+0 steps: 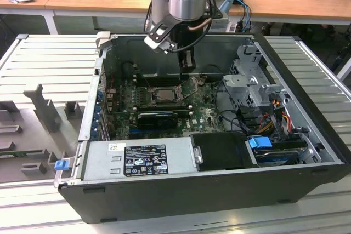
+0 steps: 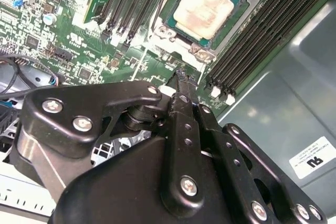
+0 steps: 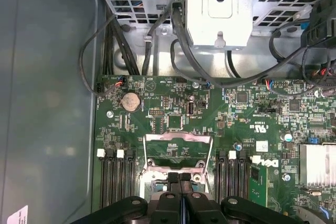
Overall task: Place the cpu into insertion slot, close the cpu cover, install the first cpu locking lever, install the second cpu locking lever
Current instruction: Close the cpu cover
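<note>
Pressed together and pinching nothing, the end effector (image 2: pixel 181 74) hung close to the chip (image 2: pixel 206 4), which sat in its socket (image 2: pixel 172 27) with the cover (image 3: pixel 178 145) tipped open, so a skewed push could, I judged, slip off that thin frame onto the chip or the memory slots (image 2: pixel 262 40).

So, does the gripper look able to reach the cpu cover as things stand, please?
Probably yes: in the first wrist view the gripper hangs close to the cpu cover, which looks raised, and nothing lies between them.
</note>
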Available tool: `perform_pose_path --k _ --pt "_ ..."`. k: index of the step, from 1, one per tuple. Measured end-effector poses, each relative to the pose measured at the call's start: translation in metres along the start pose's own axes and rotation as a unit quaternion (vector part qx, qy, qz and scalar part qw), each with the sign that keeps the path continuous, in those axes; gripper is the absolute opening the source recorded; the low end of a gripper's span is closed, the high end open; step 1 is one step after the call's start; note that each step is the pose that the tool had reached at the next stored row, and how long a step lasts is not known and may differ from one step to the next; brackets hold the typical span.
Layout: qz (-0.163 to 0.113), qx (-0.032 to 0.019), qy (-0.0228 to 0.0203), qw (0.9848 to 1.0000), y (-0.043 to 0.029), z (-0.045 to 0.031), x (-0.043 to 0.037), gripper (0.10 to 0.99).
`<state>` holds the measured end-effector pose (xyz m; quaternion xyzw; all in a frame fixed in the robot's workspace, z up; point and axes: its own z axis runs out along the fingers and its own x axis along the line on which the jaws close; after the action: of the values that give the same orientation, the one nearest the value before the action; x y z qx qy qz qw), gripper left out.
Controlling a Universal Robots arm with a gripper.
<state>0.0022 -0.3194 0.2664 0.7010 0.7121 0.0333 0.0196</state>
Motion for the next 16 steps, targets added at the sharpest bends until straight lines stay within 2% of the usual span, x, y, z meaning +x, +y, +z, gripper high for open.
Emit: perform_pose_path --k 9,11,16 --pt "0.000 0.0000 0.0000 1.0000 0.0056 -0.0028 0.0000 0.106" --pt "0.000 -0.0001 0.0001 1.0000 0.0123 -0.0029 0.0000 0.106" --pt "0.000 0.0000 0.0001 1.0000 0.0211 -0.0023 -0.0002 0.106"
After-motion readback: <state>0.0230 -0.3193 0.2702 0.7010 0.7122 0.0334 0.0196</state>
